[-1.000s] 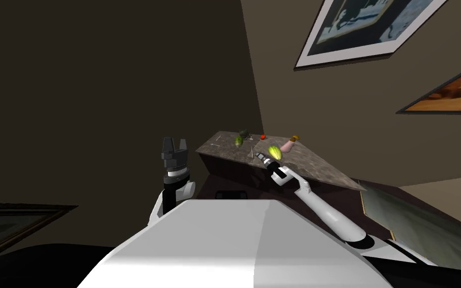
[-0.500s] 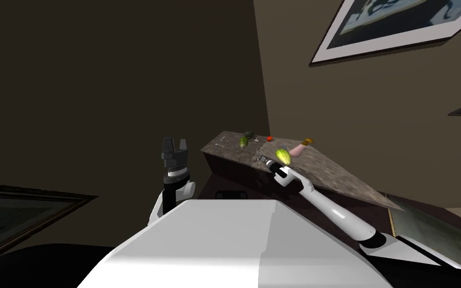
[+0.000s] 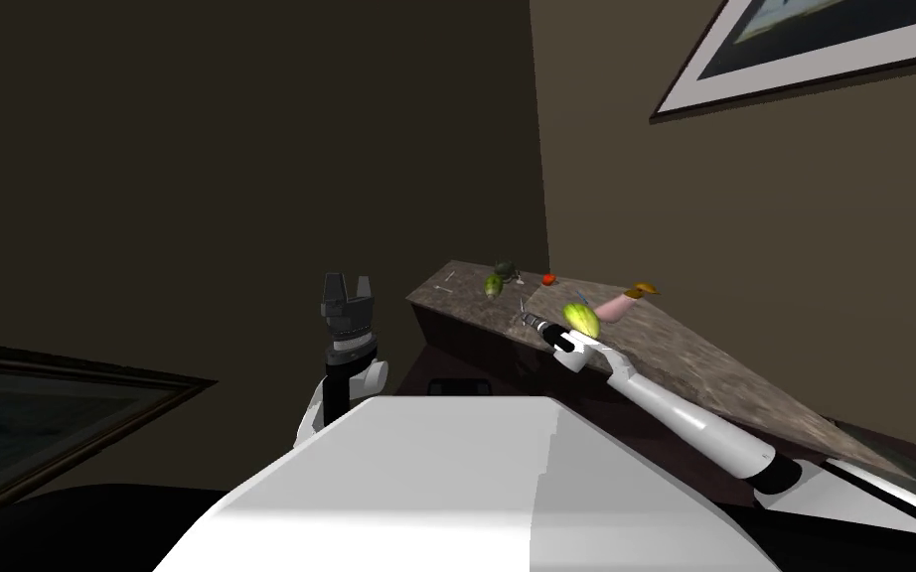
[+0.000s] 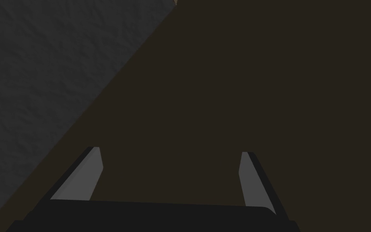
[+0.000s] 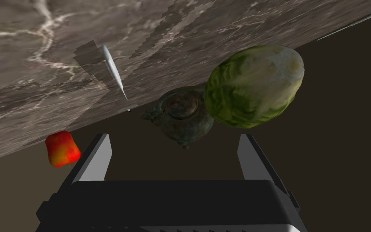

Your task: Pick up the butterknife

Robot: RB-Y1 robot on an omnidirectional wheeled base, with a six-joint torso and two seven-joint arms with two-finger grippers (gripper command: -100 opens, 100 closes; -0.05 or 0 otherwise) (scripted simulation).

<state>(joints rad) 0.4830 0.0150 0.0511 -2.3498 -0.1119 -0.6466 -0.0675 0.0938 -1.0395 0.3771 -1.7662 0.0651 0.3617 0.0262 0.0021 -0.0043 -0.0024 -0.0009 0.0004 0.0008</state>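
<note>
one butterknife, slim and silver, lies flat on the marbled counter ahead of the right gripper, between one red tomato and one dark kettle. its long axis runs toward the counter's wall edge, thin tip nearest the kettle. two lettuces: a far lettuce touching the kettle, a near lettuce beside the right wrist. the right fingers stand wide apart, holding nothing. the left gripper is raised, also spread and empty.

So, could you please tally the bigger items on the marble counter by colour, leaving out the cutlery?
Green lettuce heads: 2
Red fruit: 1
Dark kettle: 1
Pink object: 1
Total: 5
</note>
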